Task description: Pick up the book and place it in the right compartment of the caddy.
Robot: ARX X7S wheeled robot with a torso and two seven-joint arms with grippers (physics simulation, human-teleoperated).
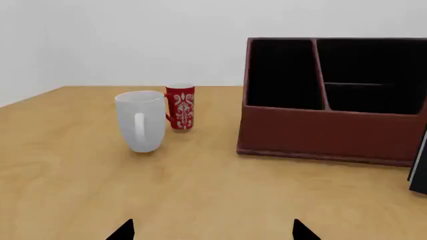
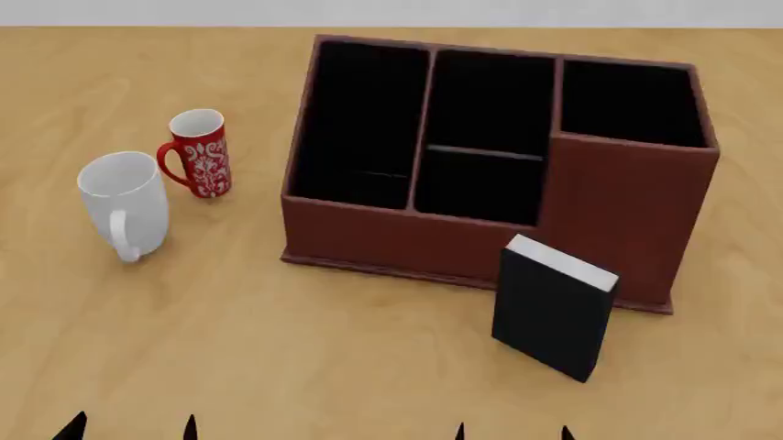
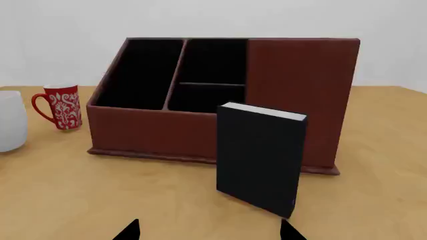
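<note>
The black book (image 2: 553,310) with white page edges stands upright on the table, just in front of the reddish-brown caddy (image 2: 404,240). It also shows in the right wrist view (image 3: 260,160). The caddy's right compartment (image 2: 630,103) has a taller front wall and looks empty. My right gripper (image 2: 512,432) is open and empty, near the table's front edge, short of the book; its tips (image 3: 208,231) show wide apart. My left gripper (image 2: 130,428) is open and empty at the front left, and the left wrist view (image 1: 212,231) shows its tips spread.
A white mug (image 2: 124,203) and a red patterned mug (image 2: 198,152) stand left of the caddy. The caddy (image 1: 333,127) and mugs also show in the left wrist view. The wooden table (image 2: 306,357) stretches between my grippers and the caddy.
</note>
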